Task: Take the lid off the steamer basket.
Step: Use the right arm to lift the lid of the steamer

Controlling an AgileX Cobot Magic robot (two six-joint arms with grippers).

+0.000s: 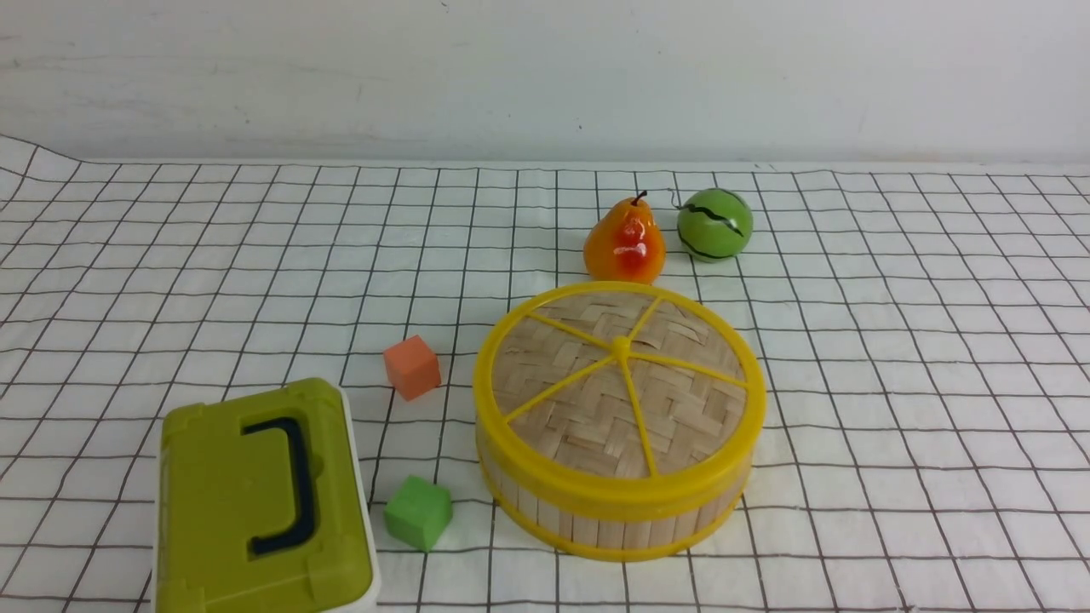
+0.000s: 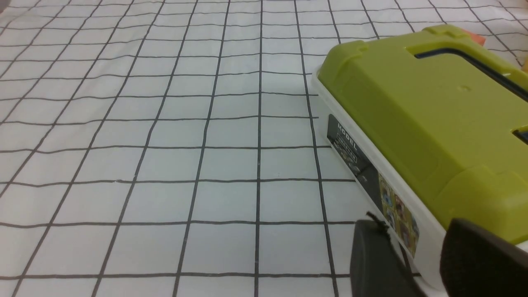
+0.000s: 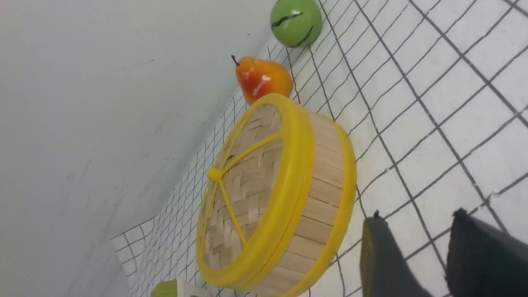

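Lid (image 1: pixel 596 400) lies flat, spokes up, on steamer basket (image 1: pixel 596 529).

black label (image 2: pixel 348 144) on white side of green-lidded box (image 2: pixel 412 115), reads "MODEL"; smaller print illegible

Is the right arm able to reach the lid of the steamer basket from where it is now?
Probably yes. The right gripper is open beside the steamer basket, with only bare cloth between; the lid has nothing on it.
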